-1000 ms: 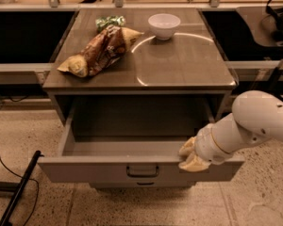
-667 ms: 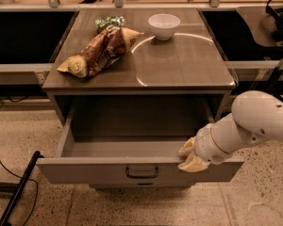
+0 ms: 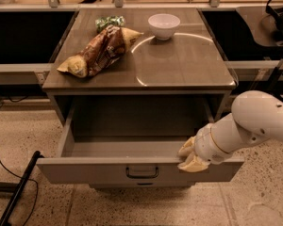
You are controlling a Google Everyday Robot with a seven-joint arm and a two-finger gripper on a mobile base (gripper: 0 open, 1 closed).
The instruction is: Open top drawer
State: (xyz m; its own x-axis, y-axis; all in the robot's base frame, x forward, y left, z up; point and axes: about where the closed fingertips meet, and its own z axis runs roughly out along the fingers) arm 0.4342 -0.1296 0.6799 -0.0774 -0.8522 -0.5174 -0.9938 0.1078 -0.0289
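"While the wide grey-beige top drawer stands pulled out under the brown cabinet top, what's inside?"

"Only bare grey floor shows. On the cabinet top: a crumpled brown snack bag, a small white bowl."

"The cream gripper?"

"Below the cabinet top's right side, at the drawer front's upper edge. Its grip, I cannot tell."

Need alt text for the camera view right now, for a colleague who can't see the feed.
The top drawer stands pulled well out from under the cabinet top, with the gripper at the drawer front's upper edge, right of the black handle. A chip bag and a white bowl sit on the top.
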